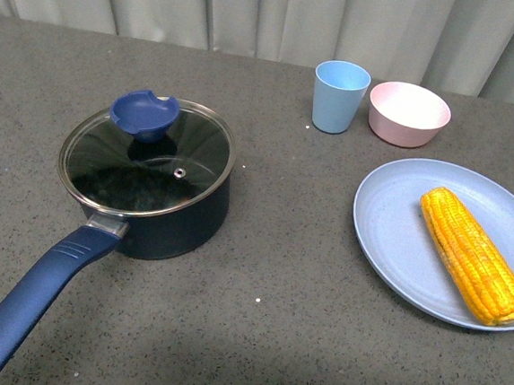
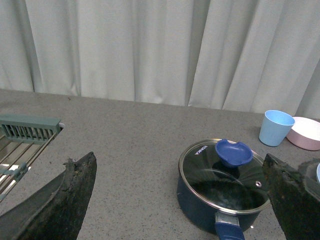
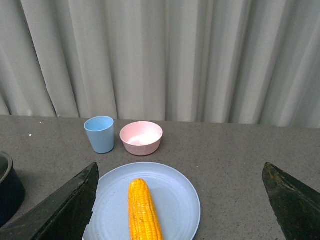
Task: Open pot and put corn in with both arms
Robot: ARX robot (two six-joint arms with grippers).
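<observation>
The dark navy pot [image 1: 160,220] stands on the left of the grey table, its long blue handle [image 1: 27,303] pointing toward the near left corner. Its glass lid [image 1: 148,156] with the blue knob [image 1: 144,114] is on it. The yellow corn [image 1: 474,254] lies on a light blue plate [image 1: 389,227] at the right. Neither arm shows in the front view. My left gripper [image 2: 182,200] is open, hanging back from the pot [image 2: 200,205] and its blue knob [image 2: 233,152]. My right gripper [image 3: 182,200] is open, above and short of the corn [image 3: 144,210].
A light blue cup [image 1: 340,96] and a pink bowl [image 1: 409,113] stand at the back, near the plate. A metal dish rack [image 2: 22,145] sits at the table's left side in the left wrist view. Grey curtains hang behind the table.
</observation>
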